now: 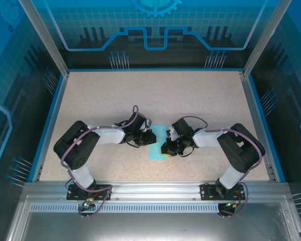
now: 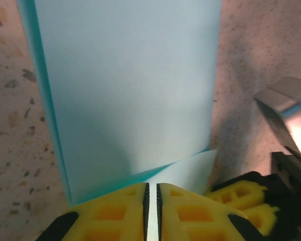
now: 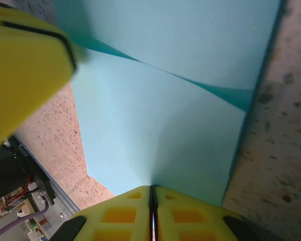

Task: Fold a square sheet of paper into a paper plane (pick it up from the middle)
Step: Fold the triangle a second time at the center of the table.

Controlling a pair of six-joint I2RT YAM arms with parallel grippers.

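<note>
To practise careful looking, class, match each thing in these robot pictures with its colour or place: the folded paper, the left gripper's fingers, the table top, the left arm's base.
Column 1
1. folded paper
2. left gripper's fingers
3. table top
4. left arm's base

Column 2
A. yellow
B. speckled beige
C. light blue
D. bolted on the metal rail at the near edge

Pairs: 1-C, 2-A, 3-B, 4-D
</note>
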